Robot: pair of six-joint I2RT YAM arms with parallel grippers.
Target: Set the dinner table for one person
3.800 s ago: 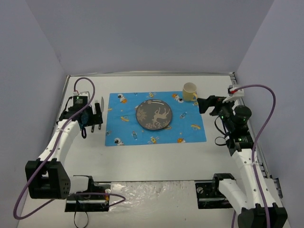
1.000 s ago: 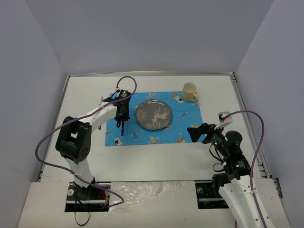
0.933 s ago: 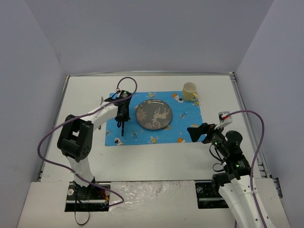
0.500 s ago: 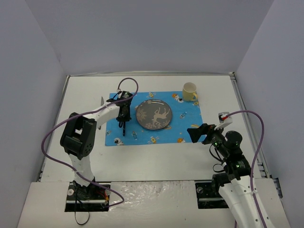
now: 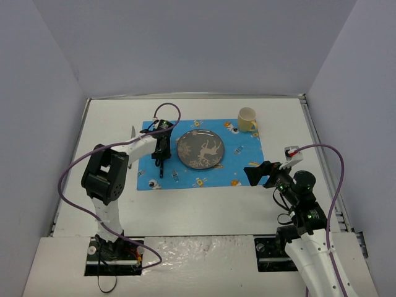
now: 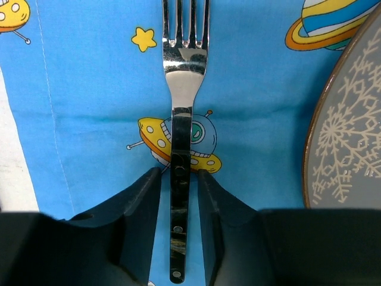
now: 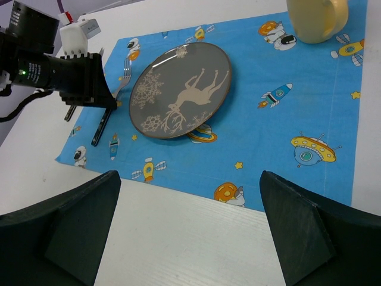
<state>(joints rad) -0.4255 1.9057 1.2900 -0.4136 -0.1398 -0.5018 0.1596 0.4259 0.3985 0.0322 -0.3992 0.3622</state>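
A fork (image 6: 180, 119) with a dark handle lies flat on the blue space-print placemat (image 5: 247, 161), just left of the grey reindeer plate (image 5: 200, 150). My left gripper (image 6: 178, 173) straddles the handle, its jaws slightly apart with a thin strip of blue showing on each side, so it is open. From above, this gripper (image 5: 159, 154) hangs over the placemat's left part. My right gripper (image 7: 189, 179) is wide open and holds nothing, hovering over the white dinner table (image 5: 204, 204) by the placemat's near right corner. A yellow mug (image 5: 247, 119) stands at the placemat's far right corner.
Another piece of cutlery (image 5: 132, 131) lies on the table just left of the placemat. A thin metal rim (image 5: 309, 124) edges the table, with grey walls close behind and at both sides. The left arm's purple cable (image 5: 167, 110) loops over the placemat's far left corner.
The left gripper's jaws have parted from the fork handle, leaving the fork lying on the placemat. The left arm's elbow has shifted slightly right. The right arm has moved lower.
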